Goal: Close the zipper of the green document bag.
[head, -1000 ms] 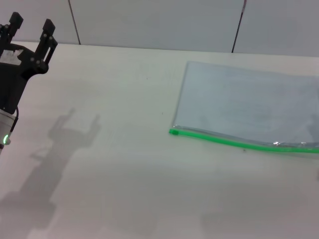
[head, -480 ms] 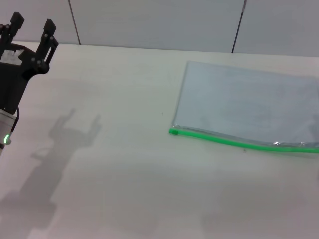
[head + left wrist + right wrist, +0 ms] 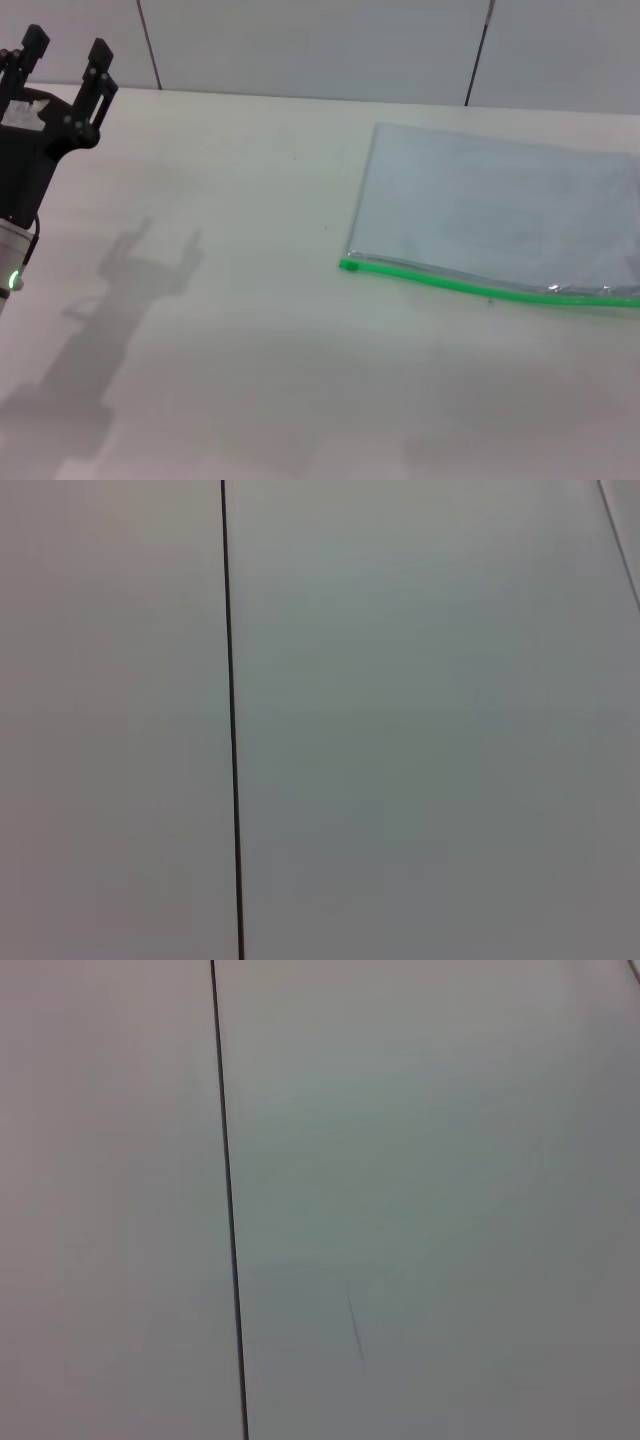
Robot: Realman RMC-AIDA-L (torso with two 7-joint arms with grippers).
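The green document bag (image 3: 495,210) lies flat on the right half of the white table (image 3: 220,350), a pale translucent pouch running off the right edge of the head view. Its zipper (image 3: 470,285) is the bright green strip along the near long edge, ending at a small green tab at the left end. A slider cannot be made out. My left gripper (image 3: 66,48) is raised at the far left, well away from the bag, fingers apart and holding nothing. The right gripper is out of view. Both wrist views show only a pale wall with a dark seam.
A grey panelled wall (image 3: 320,45) with dark seams stands behind the table's far edge. The left arm's shadow (image 3: 120,290) falls on the tabletop left of centre.
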